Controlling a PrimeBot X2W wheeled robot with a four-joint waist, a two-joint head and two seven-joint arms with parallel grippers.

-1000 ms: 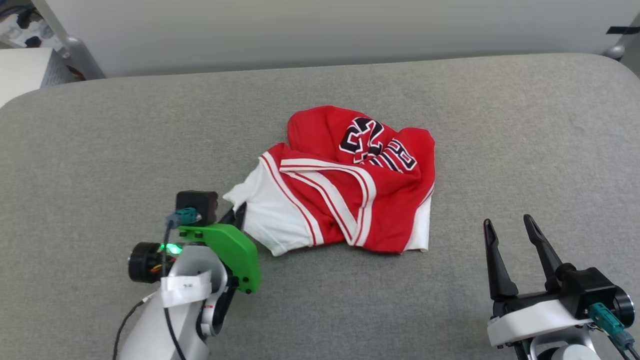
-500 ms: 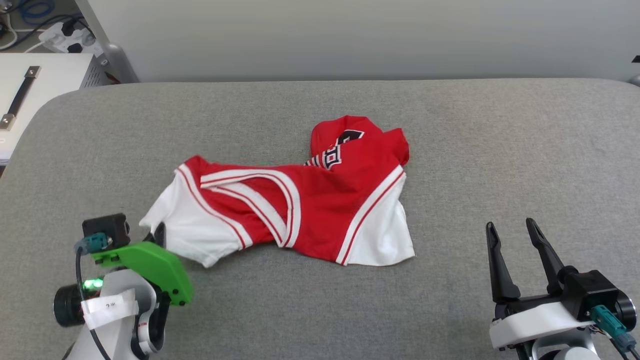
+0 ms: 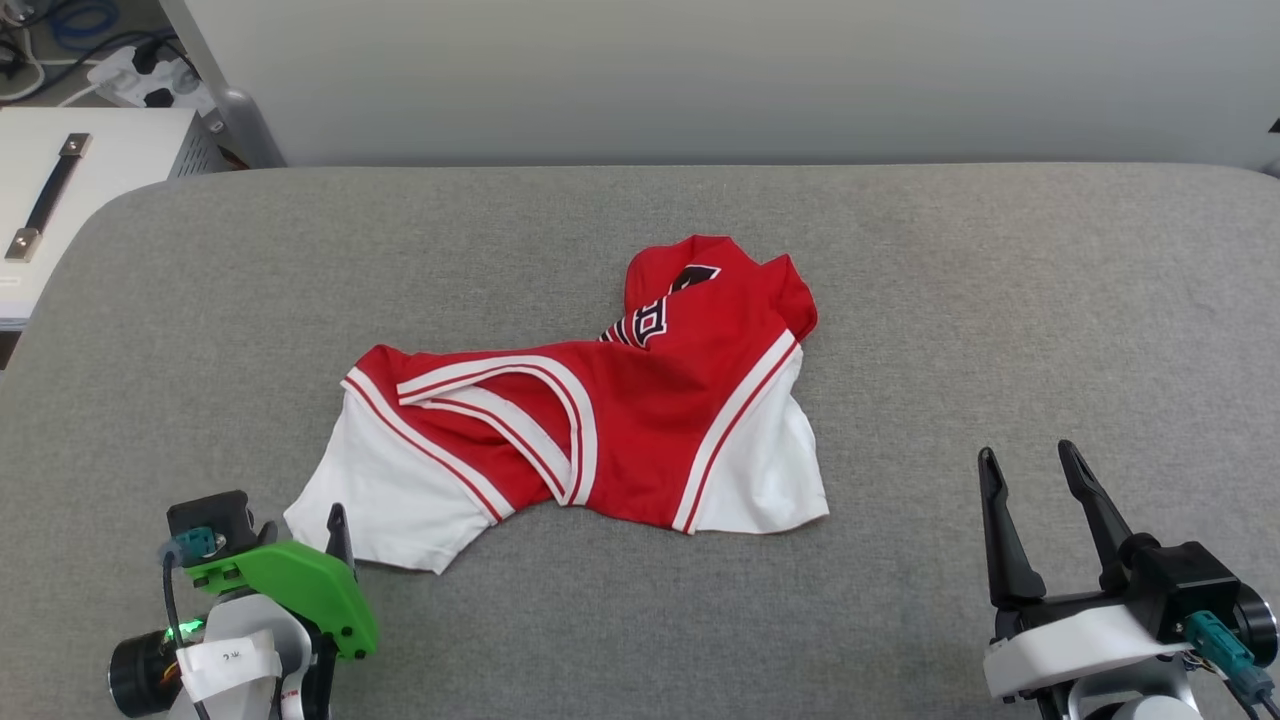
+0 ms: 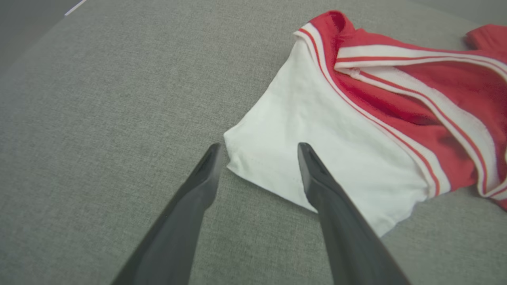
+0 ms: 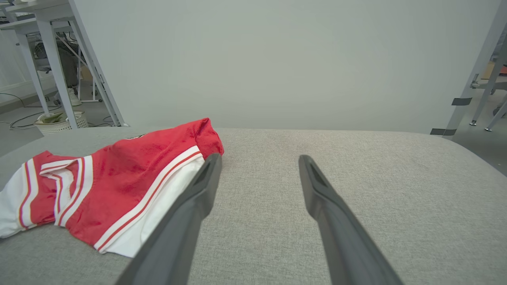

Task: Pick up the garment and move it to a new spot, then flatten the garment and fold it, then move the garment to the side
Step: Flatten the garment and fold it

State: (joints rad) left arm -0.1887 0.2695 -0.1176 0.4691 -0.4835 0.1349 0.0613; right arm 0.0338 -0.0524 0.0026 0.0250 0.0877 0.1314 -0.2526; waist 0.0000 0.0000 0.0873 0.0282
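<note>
Between the parted fingers of the left gripper, the white sleeve of the garment lies loose on the grey padded surface, its corner just off one fingertip. A second ago those fingers were pinched shut on that sleeve and the jersey sat in a bunched heap. Now they stand wide and hold nothing, and the garment trails away from them in a long, twisted stretch. Off to the side, the right gripper stands as it did, fingers spread and empty, with the other white sleeve lying apart from its fingertips. Farthest from both pairs of fingers, the red body is doubled over the black-and-white lettering. The release suggests the move to a new spot is finished. Flattening, judging by the twist and the folded chest, has yet to begin.
</note>
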